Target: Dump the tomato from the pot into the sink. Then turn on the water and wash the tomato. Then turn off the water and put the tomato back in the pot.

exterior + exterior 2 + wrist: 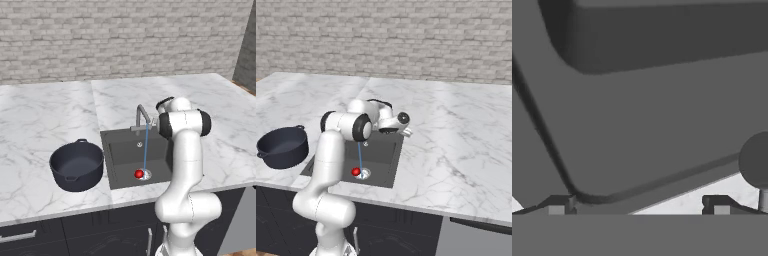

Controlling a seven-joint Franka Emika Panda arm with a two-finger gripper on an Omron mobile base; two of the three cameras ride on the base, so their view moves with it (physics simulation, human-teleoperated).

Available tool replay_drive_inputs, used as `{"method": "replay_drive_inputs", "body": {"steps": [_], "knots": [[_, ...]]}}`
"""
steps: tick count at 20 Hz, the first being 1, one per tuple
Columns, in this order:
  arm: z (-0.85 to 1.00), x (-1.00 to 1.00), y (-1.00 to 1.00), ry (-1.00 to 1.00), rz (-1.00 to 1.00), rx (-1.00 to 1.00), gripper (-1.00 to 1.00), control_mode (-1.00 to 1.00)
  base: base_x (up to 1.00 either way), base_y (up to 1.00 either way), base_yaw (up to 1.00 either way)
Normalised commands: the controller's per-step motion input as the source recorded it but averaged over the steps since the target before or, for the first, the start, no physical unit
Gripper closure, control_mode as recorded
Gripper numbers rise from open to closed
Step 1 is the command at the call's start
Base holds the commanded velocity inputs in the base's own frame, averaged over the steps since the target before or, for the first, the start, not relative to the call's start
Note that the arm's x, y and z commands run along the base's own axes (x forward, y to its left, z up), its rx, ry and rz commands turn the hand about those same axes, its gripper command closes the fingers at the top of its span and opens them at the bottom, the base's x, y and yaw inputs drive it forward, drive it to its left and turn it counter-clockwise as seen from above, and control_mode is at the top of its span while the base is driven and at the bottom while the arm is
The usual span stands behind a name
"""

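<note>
My gripper (638, 205) is spread wide, holding nothing, up by the tap (143, 117). Below it, water falls by the tomato (139, 174) in the sink (120, 150).

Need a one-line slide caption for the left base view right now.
Water runs from the faucet just past the tomato by the drain in the sink; the empty pot waits on the counter.

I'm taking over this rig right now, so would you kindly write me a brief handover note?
Gripper: open, empty, up by the faucet.
Tomato: in the sink, beside the drain, just beside the running water stream.
Pot: upright and empty on the counter, left of the sink.
Done: tomato dumped, water on.
Left: finish washing, turn the water off, return the tomato to the pot.
</note>
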Motion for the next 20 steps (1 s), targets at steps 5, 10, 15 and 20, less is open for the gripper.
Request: {"method": "replay_drive_inputs", "body": {"steps": [5,10,15,20], "knots": [[0.00,0.24,0.38,0.01,0.05,0.02,-1.00,-1.00,0.00,0.00,0.00],[0.00,0.45,0.32,0.00,0.06,0.04,-1.00,-1.00,0.00,0.00,0.00],[0.00,0.44,0.30,0.00,0.07,0.03,-1.00,-1.00,0.00,0.00,0.00],[0.00,0.25,0.47,0.00,0.09,0.04,-1.00,-1.00,0.00,0.00,0.00]]}}
